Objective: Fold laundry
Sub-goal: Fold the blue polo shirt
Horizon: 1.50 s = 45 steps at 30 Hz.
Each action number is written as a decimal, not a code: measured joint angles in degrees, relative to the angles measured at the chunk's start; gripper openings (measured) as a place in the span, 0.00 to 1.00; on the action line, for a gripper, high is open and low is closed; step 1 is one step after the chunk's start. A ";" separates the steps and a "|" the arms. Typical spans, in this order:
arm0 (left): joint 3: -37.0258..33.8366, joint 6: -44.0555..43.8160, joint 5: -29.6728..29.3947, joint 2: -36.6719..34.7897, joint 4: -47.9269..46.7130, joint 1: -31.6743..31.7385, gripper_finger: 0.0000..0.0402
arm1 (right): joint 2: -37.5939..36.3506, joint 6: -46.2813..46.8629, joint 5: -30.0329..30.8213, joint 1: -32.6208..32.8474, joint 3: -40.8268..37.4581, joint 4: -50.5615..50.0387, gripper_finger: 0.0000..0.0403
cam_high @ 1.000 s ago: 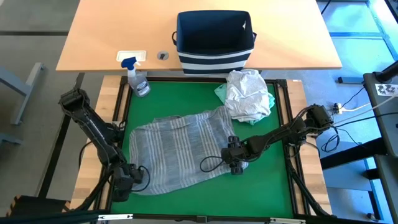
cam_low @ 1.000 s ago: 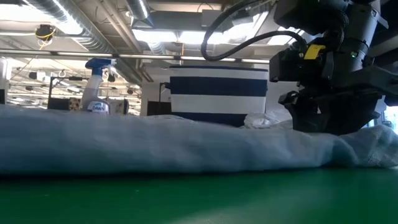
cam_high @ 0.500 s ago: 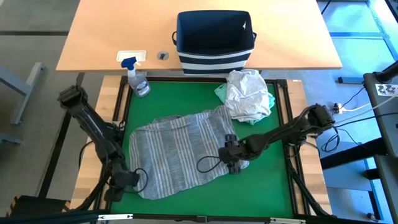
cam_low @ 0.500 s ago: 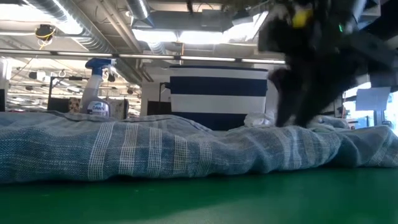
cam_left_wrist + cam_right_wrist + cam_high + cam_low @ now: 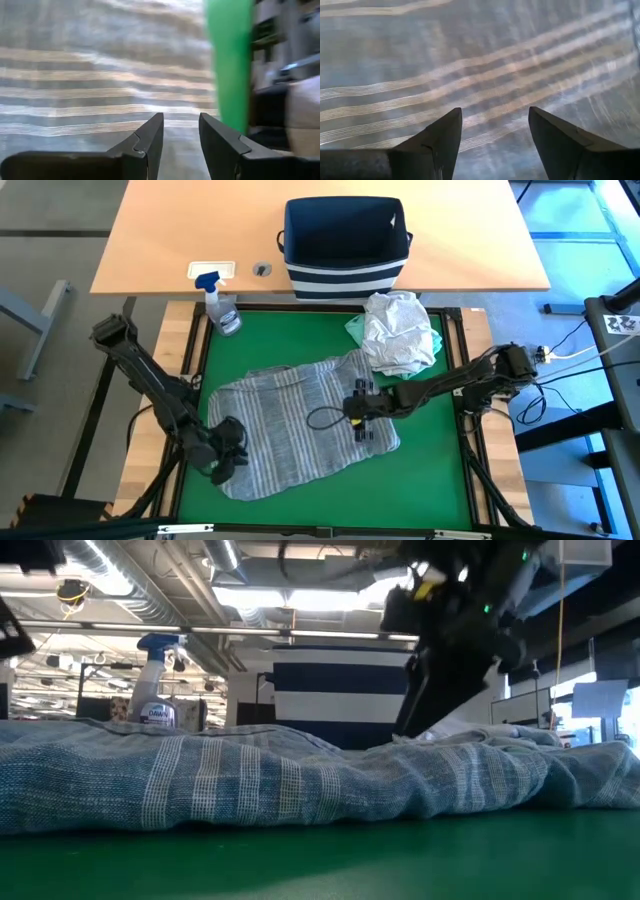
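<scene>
The grey-blue striped shirt (image 5: 300,425) lies spread and rumpled on the green mat (image 5: 430,470); it also fills the low view (image 5: 300,785). My left gripper (image 5: 228,455) hovers open over its near left part, with striped cloth (image 5: 100,90) beyond the fingers. Above the shirt's right part, my right gripper (image 5: 360,420) is open too, nothing between its fingers (image 5: 440,140). At the mat's far right, a white t-shirt (image 5: 398,330) lies bunched on a mint-teal garment (image 5: 356,330).
A navy-and-white striped basket (image 5: 345,245) stands on the wooden table beyond the mat. A spray bottle (image 5: 222,308) stands at the mat's far left corner. Bare green mat shows along the near edge and at the near right.
My left gripper has risen, turned, and swung from the mat's near left edge toward the right, over the shirt. My right gripper has risen and gone toward the far left. The shirt's near left part has drawn in, and its wrinkles now show in the low view.
</scene>
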 joint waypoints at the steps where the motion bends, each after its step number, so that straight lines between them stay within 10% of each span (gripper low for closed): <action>1: -0.31 0.00 0.13 1.25 -0.03 0.24 0.29 | 0.00 -0.11 -0.04 -0.60 -0.93 1.12 0.58; 11: -3.13 1.40 11.84 12.97 -2.08 0.58 0.25 | -0.35 2.90 -7.16 -0.80 -10.85 2.05 0.58; 23: -0.79 3.55 14.67 5.73 -7.32 4.66 0.18 | -0.56 15.29 -7.76 12.15 -7.23 0.69 0.58; 29: 5.97 10.32 12.99 -4.50 -9.33 8.87 0.16 | -5.68 8.51 0.53 7.50 -0.12 -12.25 0.58; 34: 9.24 19.23 -1.93 -11.45 -14.57 14.35 0.16 | -7.71 6.52 4.36 -1.05 2.41 -7.57 0.58; 45: 5.77 35.97 3.33 -12.55 -18.35 31.27 0.16 | -0.96 7.67 -15.49 -9.98 1.81 -1.60 0.58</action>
